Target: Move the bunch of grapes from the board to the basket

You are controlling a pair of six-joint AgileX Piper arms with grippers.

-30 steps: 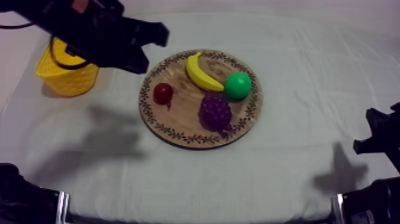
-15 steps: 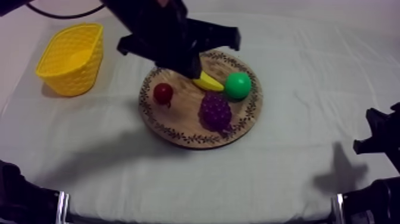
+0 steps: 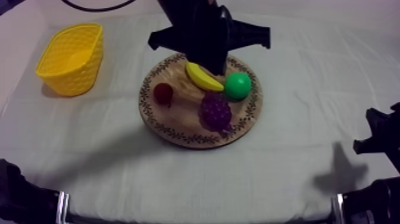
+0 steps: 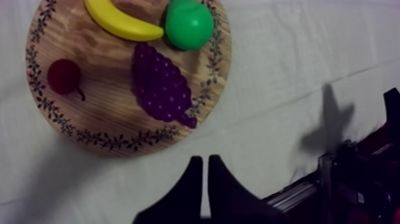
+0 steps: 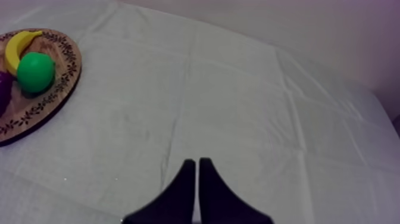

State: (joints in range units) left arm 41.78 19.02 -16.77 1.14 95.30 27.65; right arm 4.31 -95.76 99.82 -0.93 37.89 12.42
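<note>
The bunch of grapes lies on the round wooden board, on the half nearer the table's front edge. The small red fruit sits to one side of it, the green pear just beside it on the other, and the banana just behind it. The left arm hangs over the board's far rim, and it is clearly the nearer of the 2 arms. The right gripper sits low at its own side of the table, well apart from the board, with its 2 fingers pressed together on nothing. In the left wrist view the left gripper is also closed and empty, its fingers forming 1 narrow wedge over the cloth just off the board's rim. The grapes lie straight ahead of that wedge. Their long axis runs from the broad end near the banana to the pointed tip at the rim, and that tip points roughly back toward the fingertips. The fingers would therefore have to spread and come down across the bunch's width, not along its length. The pear beside the broad end leaves little room there, so the middle looks the safer place to grip. The yellow basket stands at the left side of the table, well apart from the board, so the carry looks short for this arm.
</note>
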